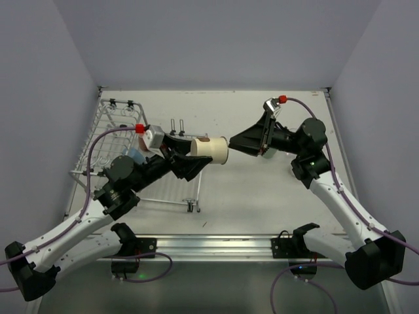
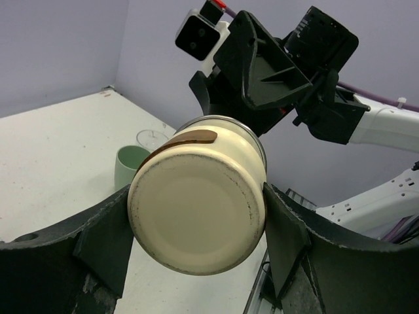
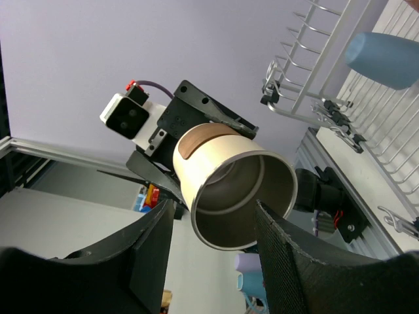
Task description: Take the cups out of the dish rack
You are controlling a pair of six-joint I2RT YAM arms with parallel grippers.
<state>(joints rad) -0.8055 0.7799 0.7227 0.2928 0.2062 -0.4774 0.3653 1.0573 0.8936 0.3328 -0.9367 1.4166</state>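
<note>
Top external view is showing the cream cup (image 1: 209, 148) lying sideways in mid-air over the tabletop (image 1: 262, 196), just right of the dish rack (image 1: 105, 137), with its base facing the left arm and its open mouth facing the right. The left hand (image 1: 195, 157) is pinching the cup near its base, and in the left wrist view both pads are pressing its sides. The right hand (image 1: 230, 144) is straddling the rim with fingers spread, a gap showing on one side in its own view. This is looking like a handover between the arms: next, the right hand is needing to squeeze the rim end firmly before the left lets go. A blue cup (image 3: 386, 57) is waiting in the rack, while a pale green cup (image 2: 129, 167) and a clear cup (image 2: 152, 139) are standing on the tabletop.
</note>
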